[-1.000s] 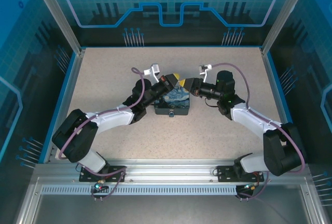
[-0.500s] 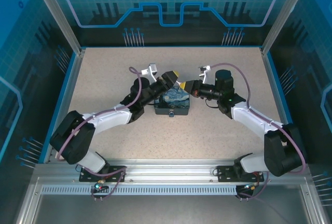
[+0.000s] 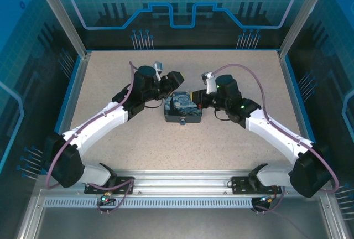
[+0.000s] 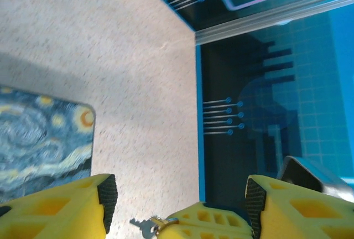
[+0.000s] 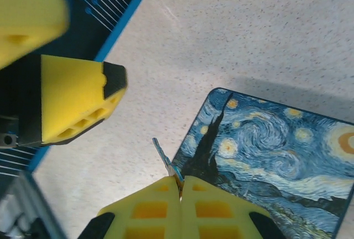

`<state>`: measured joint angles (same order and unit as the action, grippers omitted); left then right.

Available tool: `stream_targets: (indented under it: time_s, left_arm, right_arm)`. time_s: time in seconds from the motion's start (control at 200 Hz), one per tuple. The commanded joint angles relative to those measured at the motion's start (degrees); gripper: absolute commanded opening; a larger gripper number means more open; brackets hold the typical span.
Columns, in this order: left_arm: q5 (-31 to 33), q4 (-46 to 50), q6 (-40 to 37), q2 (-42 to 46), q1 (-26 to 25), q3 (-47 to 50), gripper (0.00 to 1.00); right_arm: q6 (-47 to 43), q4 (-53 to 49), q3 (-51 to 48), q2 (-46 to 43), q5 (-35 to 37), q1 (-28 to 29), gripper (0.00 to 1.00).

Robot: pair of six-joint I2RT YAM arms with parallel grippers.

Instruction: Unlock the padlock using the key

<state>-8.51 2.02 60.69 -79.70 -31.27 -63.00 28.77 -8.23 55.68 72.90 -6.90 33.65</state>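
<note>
- Key point(image 5: 162, 154): tiny, thin and stiff, likely slippery. Right claw point(image 5: 181, 186) is clamped on it, blade poking out.
- Box point(image 5: 276, 150): looks heavy and rigid. Left claw point(image 4: 180, 195) stands apart, empty; take the dark sides.

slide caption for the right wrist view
Right claw shut on the key beside the box corner, open left claw facing it.

You are working over a table point(image 3: 232, 139) with a pale, speckled, sand-coloured top, edged in blue along the left, far and right sides of the top view. Lying flat on it, just above the middle of that frame, is the box point(image 3: 184, 109), its blue-swirl face up. In the left wrist view its rounded corner sits at the lower left. In the right wrist view it lies at the lower right, with a grey shadow on the table just above it.
</note>
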Motion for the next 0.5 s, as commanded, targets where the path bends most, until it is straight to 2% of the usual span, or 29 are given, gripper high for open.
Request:
stream_targets:
  time_s: [0.0, 0.09, 0.19, 0.495]
  left_arm:
    - [-3.56, 5.81, 3.33, -1.24, 0.09, 0.11, 0.61]
    - [-3.80, 6.15, 4.80, -1.64, 0.10, 0.34, 0.58]
    - [-4.20, 5.75, 5.82, -2.17, 0.01, 0.92, 0.53]
    - [-4.41, 2.91, 8.21, -4.09, -1.02, 1.83, 0.50]
  right_arm:
    - [-8.61, -5.67, 1.94, -1.14, 16.84, 4.44, 0.00]
    - [-11.27, -5.10, 1.87, -1.11, 22.32, 6.99, 0.00]
    - [-13.02, -4.04, 1.79, -0.94, 24.79, 8.62, 0.00]
    - [-15.19, -3.81, 3.99, 1.65, 24.87, 10.85, 0.00]
